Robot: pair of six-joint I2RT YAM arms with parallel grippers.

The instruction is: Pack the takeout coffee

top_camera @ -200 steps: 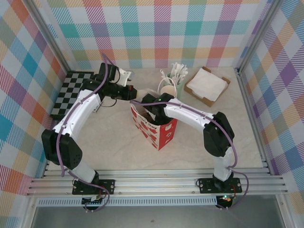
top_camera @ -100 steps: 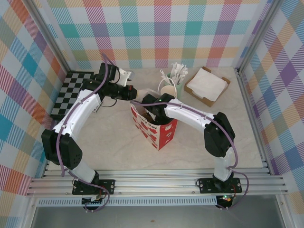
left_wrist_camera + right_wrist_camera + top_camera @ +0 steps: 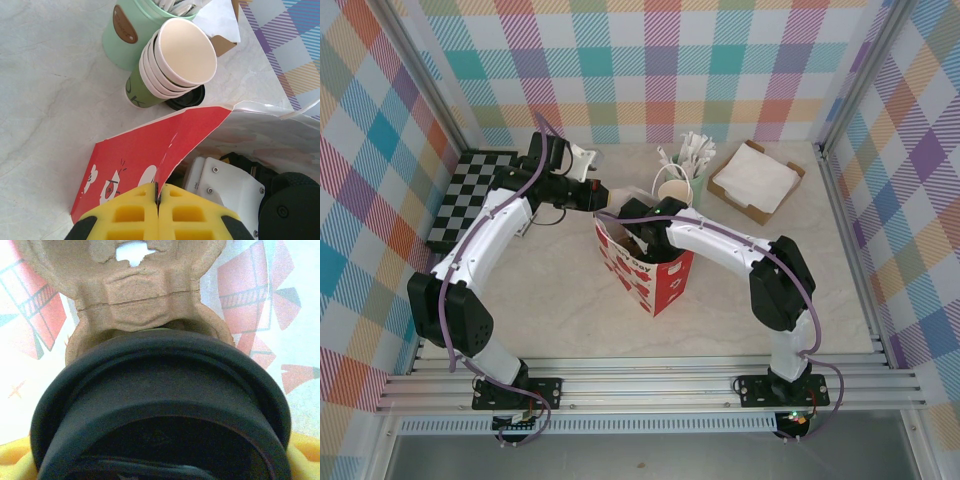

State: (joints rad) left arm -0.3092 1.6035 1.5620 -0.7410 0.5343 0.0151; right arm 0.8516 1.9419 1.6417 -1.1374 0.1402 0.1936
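Nothing has moved over the last second. Your right arm is still held over the mouth of the red-and-white paper bag (image 3: 658,282), and the left arm has stayed put. My read is that the lowering is nearly done and the release comes next.

The left pincer (image 3: 158,194) is closed on the bag's rim, pinching the paper and holding the mouth open. The right pincer (image 3: 160,460) is down inside the bag, its jaws set wide around the takeout coffee (image 3: 160,400). The black lid sits between the two yellow fingers. Directly ahead of that pincer lies a brown pulp cup carrier (image 3: 145,300), against the bag's printed inner wall. The cup looks close to seated, but I cannot tell whether its base is touching the carrier yet.

Counted:
- One bag, one coffee and one carrier.
- Beyond the left pincer, past the bag's rim, one green cup of white cutlery (image 3: 121,34).
- One tilted stack of cream paper cups (image 3: 182,52), about five nested.
- On the bench (image 3: 570,300), one cardboard tray of napkins (image 3: 755,180).
- One checkered board (image 3: 470,195).
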